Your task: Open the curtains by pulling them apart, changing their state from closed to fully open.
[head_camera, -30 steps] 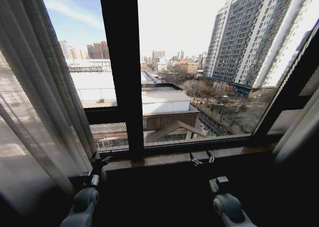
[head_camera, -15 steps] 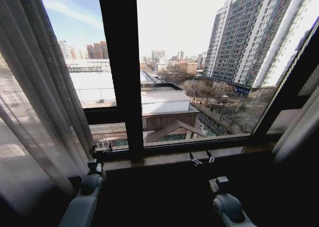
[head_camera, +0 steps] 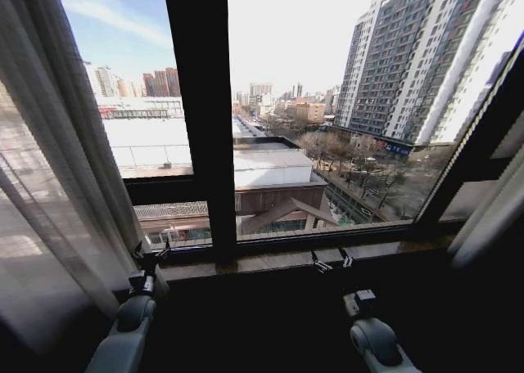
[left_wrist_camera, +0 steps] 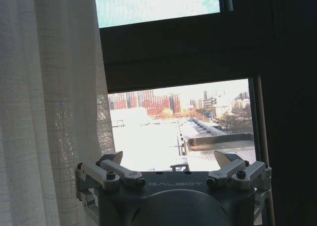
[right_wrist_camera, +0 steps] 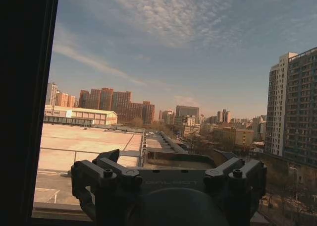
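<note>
The left gripper (head_camera: 153, 254) has shifted outward along the window sill (head_camera: 270, 260) over the last second, away from the black window frame bar (head_camera: 201, 111) and closer to the gathered edge of the left curtain (head_camera: 57, 168). The pane beside the bar now shows slightly more of the rooftops outside, so the panel appears to have been nudged a little farther toward the window's left side. In the left wrist view the gripper (left_wrist_camera: 171, 164) has its fingers spread wide with nothing between them, and the curtain (left_wrist_camera: 49, 102) hangs just beside one finger (left_wrist_camera: 106, 171); whether fabric and finger touch cannot be told. The right gripper (head_camera: 332, 260) sits unmoved near the middle of the sill, its fingers likewise spread apart in the right wrist view (right_wrist_camera: 168, 169), facing open glass.

The right curtain (head_camera: 491, 213) is bunched at the window's right edge. With both panels drawn aside and the glass largely uncovered, the opening looks nearly complete. The curtain tops and hems are cut off, so the rail and remaining slack are unknown.
</note>
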Robot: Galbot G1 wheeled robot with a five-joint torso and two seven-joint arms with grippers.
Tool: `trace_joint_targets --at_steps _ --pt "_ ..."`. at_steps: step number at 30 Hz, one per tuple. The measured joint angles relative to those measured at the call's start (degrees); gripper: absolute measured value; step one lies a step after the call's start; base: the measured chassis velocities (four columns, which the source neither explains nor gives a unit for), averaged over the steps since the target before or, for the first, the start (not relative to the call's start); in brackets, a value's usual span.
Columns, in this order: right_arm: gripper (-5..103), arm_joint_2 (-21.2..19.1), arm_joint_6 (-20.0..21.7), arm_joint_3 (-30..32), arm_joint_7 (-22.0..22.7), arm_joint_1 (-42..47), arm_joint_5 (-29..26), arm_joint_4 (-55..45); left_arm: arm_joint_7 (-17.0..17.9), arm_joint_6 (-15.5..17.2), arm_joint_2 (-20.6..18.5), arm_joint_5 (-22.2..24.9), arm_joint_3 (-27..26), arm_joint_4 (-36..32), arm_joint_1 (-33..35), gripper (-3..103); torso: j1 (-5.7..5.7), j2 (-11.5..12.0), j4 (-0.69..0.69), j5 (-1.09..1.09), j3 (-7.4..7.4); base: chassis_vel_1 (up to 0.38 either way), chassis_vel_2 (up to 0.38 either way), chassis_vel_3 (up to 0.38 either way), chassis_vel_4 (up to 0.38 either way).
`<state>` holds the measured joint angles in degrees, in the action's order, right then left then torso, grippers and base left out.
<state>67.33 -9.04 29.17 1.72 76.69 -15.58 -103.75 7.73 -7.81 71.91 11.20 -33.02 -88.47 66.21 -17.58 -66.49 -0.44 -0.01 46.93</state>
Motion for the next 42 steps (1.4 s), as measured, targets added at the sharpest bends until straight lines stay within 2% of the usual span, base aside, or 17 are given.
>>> trace_joint_targets --at_steps 4,7,12,16,25,29,33,37,42 --pt "100 0.0 0.0 0.0 0.0 0.0 0.0 0.0 -1.0 -1.7 0.5 -0.4 0.0 -2.5 3.1 100 0.0 0.0 0.0 0.0 0.0 0.0 0.0 0.0 0.0" --pt "100 0.0 0.0 0.0 0.0 0.0 0.0 0.0 -1.1 -3.0 0.1 -0.5 -1.9 -4.9 5.3 100 0.0 0.0 0.0 0.0 0.0 0.0 0.0 0.0 0.0" --pt "100 0.0 0.0 0.0 0.0 0.0 0.0 0.0 -0.1 -3.5 -0.3 -0.3 -5.9 -8.0 8.6 100 0.0 0.0 0.01 0.01 -0.01 0.0 0.0 0.0 0.0" --pt "100 0.0 0.0 0.0 0.0 0.0 0.0 0.0 0.1 -3.8 -1.2 0.3 -7.9 -7.8 9.2 100 0.0 0.0 0.02 0.0 -0.01 0.0 0.0 0.0 0.0" --pt "100 0.0 0.0 0.0 0.0 0.0 0.0 0.0 0.2 -4.2 -5.5 4.2 -7.9 -1.5 4.6 100 0.0 0.0 0.02 -0.01 0.0 0.0 0.0 0.0 0.0" --pt "100 0.0 0.0 0.0 0.0 0.0 0.0 0.0 -1.9 -4.1 -11.4 9.3 -4.1 6.0 -3.3 100 0.0 0.0 0.0 0.01 0.01 0.0 0.0 0.0 0.0" --pt "100 0.0 0.0 0.0 0.0 0.0 0.0 0.0 -3.8 -4.1 -14.0 12.4 -1.4 9.3 -8.2 100 -0.01 0.0 -0.01 -0.01 0.01 0.0 0.0 0.0 0.0" --pt "100 0.0 0.0 0.0 0.0 0.0 0.0 0.0 -4.4 -3.6 -14.1 14.2 -0.3 9.7 -9.6 100 -0.02 0.0 0.01 0.01 0.01 0.0 0.0 0.0 0.0" --pt "100 0.0 0.0 0.0 0.0 0.0 0.0 0.0 -5.0 -3.5 -11.9 14.1 1.6 9.9 -9.6 100 -0.01 0.0 0.0 0.0 0.01 0.0 0.0 0.0 0.0"
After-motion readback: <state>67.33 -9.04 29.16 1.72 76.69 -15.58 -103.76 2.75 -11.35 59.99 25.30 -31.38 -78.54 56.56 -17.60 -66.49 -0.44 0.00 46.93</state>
